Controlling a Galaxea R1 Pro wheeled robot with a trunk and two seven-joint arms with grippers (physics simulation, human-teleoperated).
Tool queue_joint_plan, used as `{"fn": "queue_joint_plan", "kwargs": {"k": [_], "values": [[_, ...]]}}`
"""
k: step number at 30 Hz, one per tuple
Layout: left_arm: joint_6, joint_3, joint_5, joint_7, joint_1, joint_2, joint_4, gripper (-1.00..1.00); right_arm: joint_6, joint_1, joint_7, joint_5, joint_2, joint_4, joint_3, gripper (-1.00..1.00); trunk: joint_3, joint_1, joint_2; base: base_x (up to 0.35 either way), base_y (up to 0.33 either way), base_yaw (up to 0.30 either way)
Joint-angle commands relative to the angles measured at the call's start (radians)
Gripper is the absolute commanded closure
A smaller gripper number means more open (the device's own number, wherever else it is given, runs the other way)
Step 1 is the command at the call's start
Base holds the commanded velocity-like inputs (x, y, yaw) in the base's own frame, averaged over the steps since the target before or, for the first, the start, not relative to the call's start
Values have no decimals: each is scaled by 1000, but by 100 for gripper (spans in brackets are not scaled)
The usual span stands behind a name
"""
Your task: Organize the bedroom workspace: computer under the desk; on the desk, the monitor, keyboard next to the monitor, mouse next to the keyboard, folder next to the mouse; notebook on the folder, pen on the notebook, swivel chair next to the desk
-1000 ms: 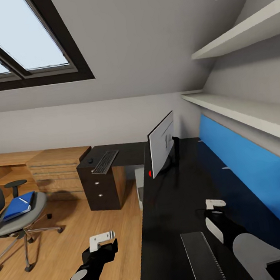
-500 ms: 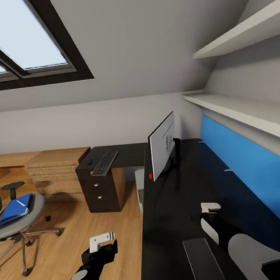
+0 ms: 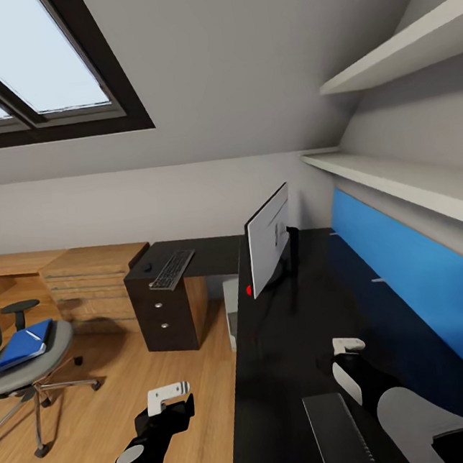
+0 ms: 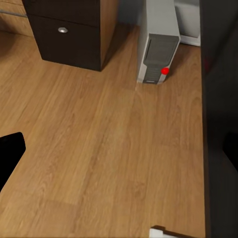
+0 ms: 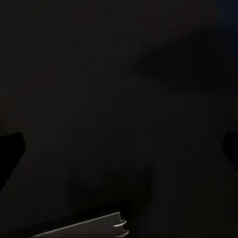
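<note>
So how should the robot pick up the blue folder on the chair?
Probably by its long free edge, coming from above: the folder lies flat, slightly tilted, on the chair seat, so an end effector can pinch that thin edge.

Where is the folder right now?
In the head view, the blue folder lies on the swivel chair's seat at far left, away from the black desk.

The long black desk (image 3: pixel 289 347) carries the monitor (image 3: pixel 268 240) toward its far end and a notebook (image 3: pixel 335 429) at its near edge. The keyboard (image 3: pixel 172 269) and mouse (image 3: pixel 149 266) lie on a dark drawer cabinet (image 3: pixel 166 315). The computer (image 4: pixel 158 47) stands on the wooden floor (image 4: pixel 99 144). A blue folder (image 3: pixel 24 345) rests on the swivel chair (image 3: pixel 24 373)
</note>
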Motion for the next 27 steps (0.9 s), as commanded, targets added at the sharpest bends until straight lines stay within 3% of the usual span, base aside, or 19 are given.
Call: {"fn": "queue_joint_plan", "kwargs": {"k": [1, 27], "values": [[3, -1, 11, 9, -1, 0, -1, -100, 8, -1, -8, -10, -1, -1, 9, -100, -5, 4, -8, 0, 0, 0], [3, -2, 11, 10, 0, 0, -1, -100, 23, -1, -6, -10, 0, 1, 10, -100, -86, 104, -190, 0, 0, 0]]}}
